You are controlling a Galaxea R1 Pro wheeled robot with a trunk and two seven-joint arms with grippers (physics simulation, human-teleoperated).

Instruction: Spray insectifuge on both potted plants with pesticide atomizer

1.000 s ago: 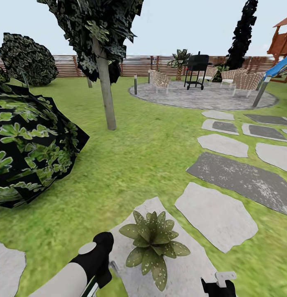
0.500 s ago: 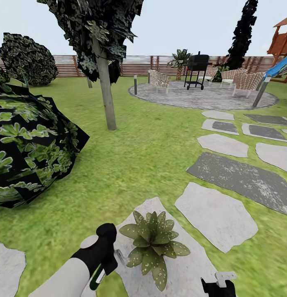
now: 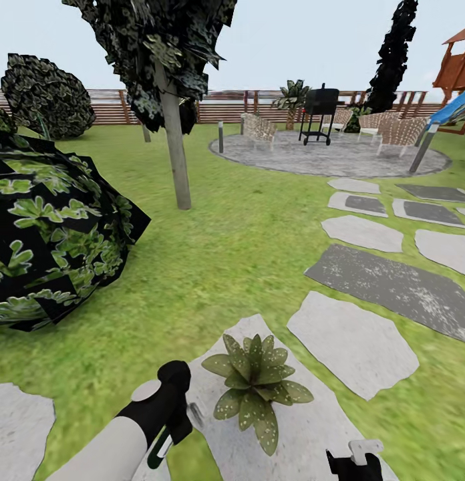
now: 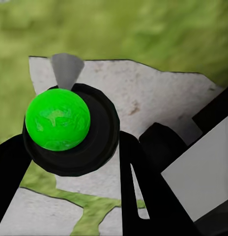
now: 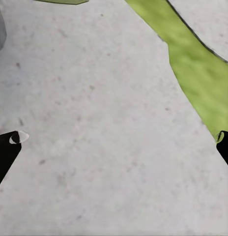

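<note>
The left gripper's (image 4: 70, 162) fingers (image 4: 143, 196) are clenched on the pesticide atomizer (image 4: 65, 128), which in the left wrist view shows as a bright green ball cap seated in a black round collar, with a dark finger on either side of it. Below it lie a pale stepping slab (image 4: 143, 93) and a strip of grass. In the head view the left arm (image 3: 119, 434) reaches in from the bottom edge, white sleeve ending in a black wrist, and a bit of the green and black atomizer (image 3: 159, 449) peeks out beneath it, just beside one potted plant (image 3: 256, 389).

That potted plant is a rosette of pointed, pale-speckled green leaves standing on a light grey slab (image 3: 306, 427) in the lawn (image 3: 226, 254) of the garden; its pot is hidden under the leaves.

The right gripper's (image 5: 114, 142) fingers (image 5: 7, 147) are released and spread wide, one dark tip at each side of the right wrist view, over bare grey stone with a band of grass crossing one corner. In the head view the right gripper (image 3: 356, 461) sits at the bottom edge, near the same slab.

A big dark-leaved bush (image 3: 52, 240) stands to the left, a thin tree trunk (image 3: 174, 147) beyond it. Farther off are the round paved patio (image 3: 326, 157) with a black grill (image 3: 317, 113) and chairs (image 3: 259, 130), more stepping slabs (image 3: 386, 284), and the slatted wooden fence (image 3: 226, 105).
</note>
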